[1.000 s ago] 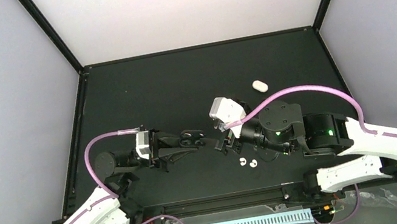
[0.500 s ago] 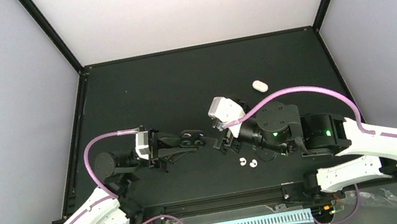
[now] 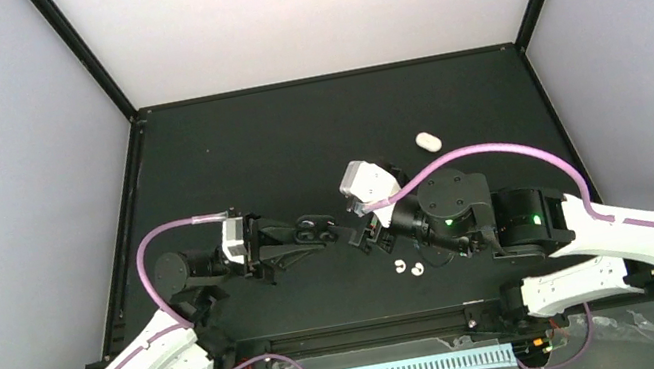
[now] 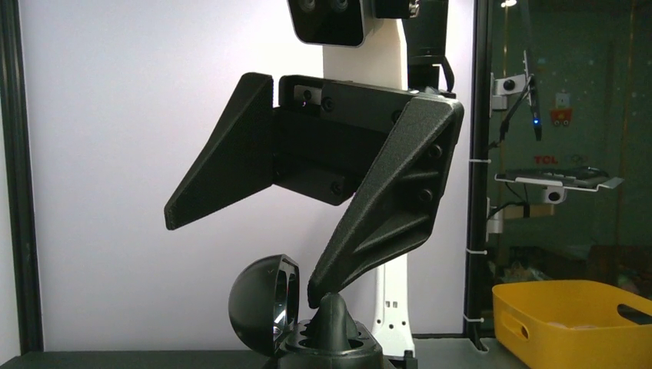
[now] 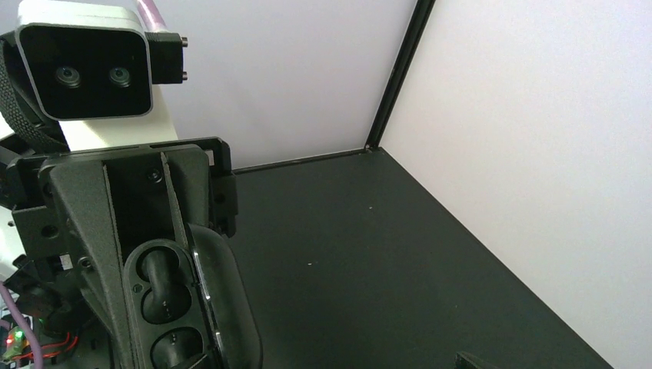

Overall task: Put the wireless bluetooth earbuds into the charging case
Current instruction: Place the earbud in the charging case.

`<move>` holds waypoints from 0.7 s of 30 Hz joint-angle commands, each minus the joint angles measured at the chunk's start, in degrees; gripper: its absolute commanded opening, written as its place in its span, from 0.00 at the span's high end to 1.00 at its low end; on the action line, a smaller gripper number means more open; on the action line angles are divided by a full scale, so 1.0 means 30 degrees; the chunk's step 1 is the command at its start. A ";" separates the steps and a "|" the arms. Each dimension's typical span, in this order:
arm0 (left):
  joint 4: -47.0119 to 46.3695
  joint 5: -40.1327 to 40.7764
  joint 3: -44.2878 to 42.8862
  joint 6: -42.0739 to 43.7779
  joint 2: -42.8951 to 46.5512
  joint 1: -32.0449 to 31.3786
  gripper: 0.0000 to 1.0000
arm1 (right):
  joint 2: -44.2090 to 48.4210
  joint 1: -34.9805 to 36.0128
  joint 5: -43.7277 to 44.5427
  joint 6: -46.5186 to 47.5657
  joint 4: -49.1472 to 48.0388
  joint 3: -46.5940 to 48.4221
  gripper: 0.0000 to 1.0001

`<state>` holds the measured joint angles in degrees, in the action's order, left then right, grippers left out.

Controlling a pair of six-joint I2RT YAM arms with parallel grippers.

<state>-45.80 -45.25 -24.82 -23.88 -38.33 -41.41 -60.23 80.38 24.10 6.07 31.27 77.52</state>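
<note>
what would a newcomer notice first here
Mid-table, the two arms meet tip to tip: the left gripper has its fingers shut on an open black charging case with a black earbud in one socket, and the right gripper hangs wide open right at it. Two white earbuds lie loose on the table just nearside of the right gripper, and a small white oval thing sits alone farther back.

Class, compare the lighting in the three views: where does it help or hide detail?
Right wrist: evenly lit, charging case sockets clear. Left wrist: backlit, right gripper a near silhouette. Top external: black parts blend into the dark table.
</note>
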 commanded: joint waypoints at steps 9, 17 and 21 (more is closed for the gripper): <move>-0.0288 0.0112 0.0079 0.0358 0.0306 -0.0056 0.98 | -0.0149 0.0116 -0.0264 -0.0151 0.0535 0.0796 0.18; -0.0257 0.0097 0.0421 0.0417 0.0216 -0.0077 0.98 | -0.0481 0.0094 -0.1008 0.0094 0.0682 0.2520 0.18; -0.0333 0.0053 0.0425 0.0426 0.0092 -0.0055 0.98 | -0.1140 0.0102 -0.1980 0.0076 0.0721 0.2813 0.18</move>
<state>-45.58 -45.23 -23.31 -23.79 -37.89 -41.41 -61.58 80.38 21.30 5.93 32.93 84.86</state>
